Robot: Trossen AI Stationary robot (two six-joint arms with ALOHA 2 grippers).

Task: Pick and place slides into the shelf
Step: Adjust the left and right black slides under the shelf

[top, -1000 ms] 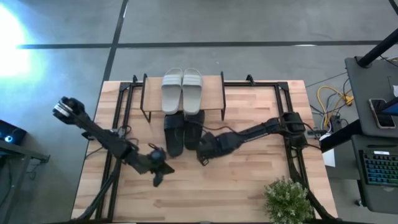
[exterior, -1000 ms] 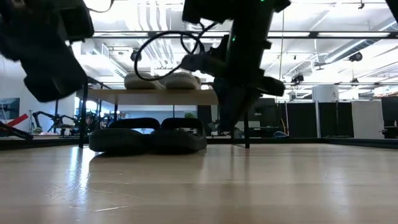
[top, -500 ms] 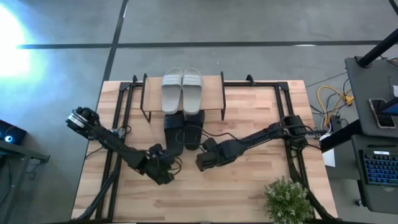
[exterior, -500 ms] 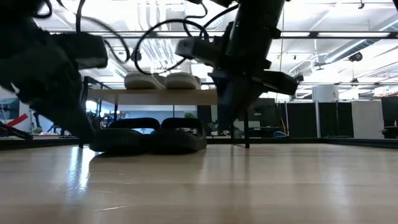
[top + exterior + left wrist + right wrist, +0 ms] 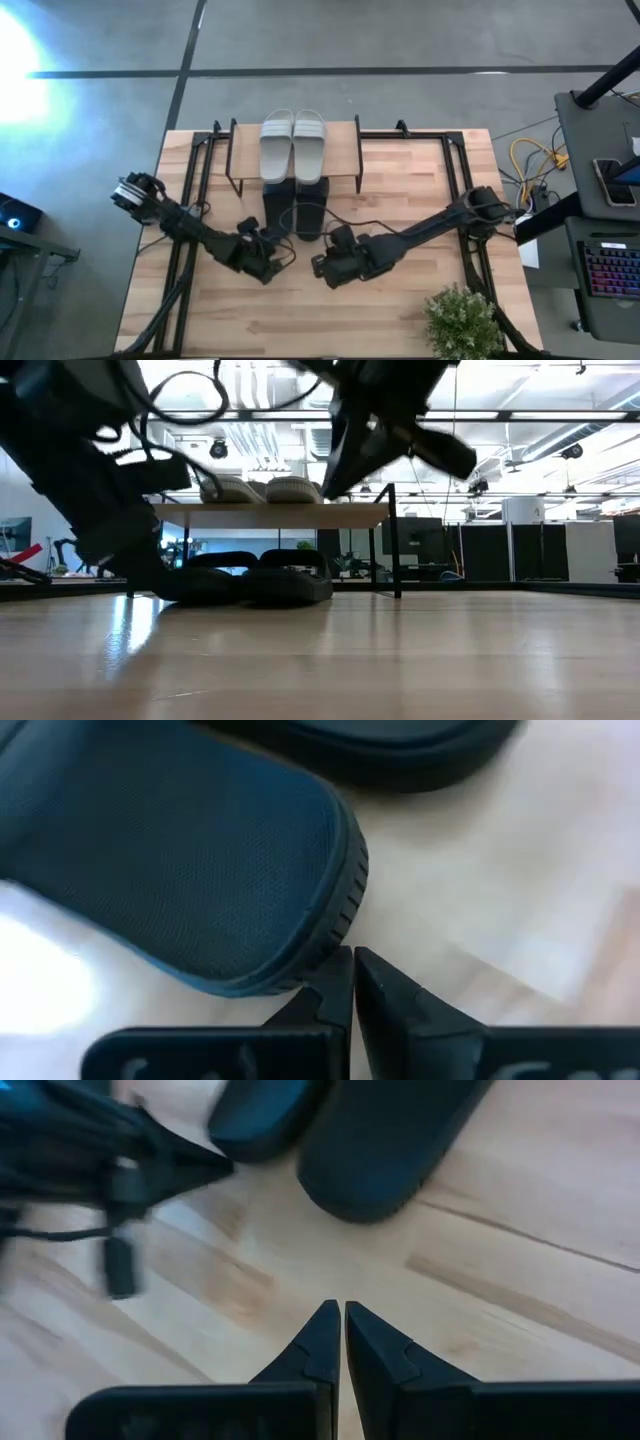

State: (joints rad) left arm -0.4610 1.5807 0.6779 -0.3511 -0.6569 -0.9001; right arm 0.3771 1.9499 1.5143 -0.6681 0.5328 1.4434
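Worktop [image 5: 400, 180]: shelf [image 5: 345, 135] at far edge. Grey slides [image 5: 293, 144] on its top board; black slides [image 5: 296, 210] under it, heels jutting out. Placing looks finished; next, probably nudge the black pair in. Left pincer [image 5: 354, 982] pressed together, empty, at the heel; it has closed in. Right pincer [image 5: 334, 1336] pressed together, has backed off from shelf.

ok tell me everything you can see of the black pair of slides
The black pair of slides lies side by side on the wooden table, soles down, its far ends tucked under the shelf, below the grey pair on top. The low view shows one wide arched strap on each and thick dark soles that touch each other. The near ends are rounded and finely textured. The left gripper and right gripper sit shut just short of them, holding nothing.
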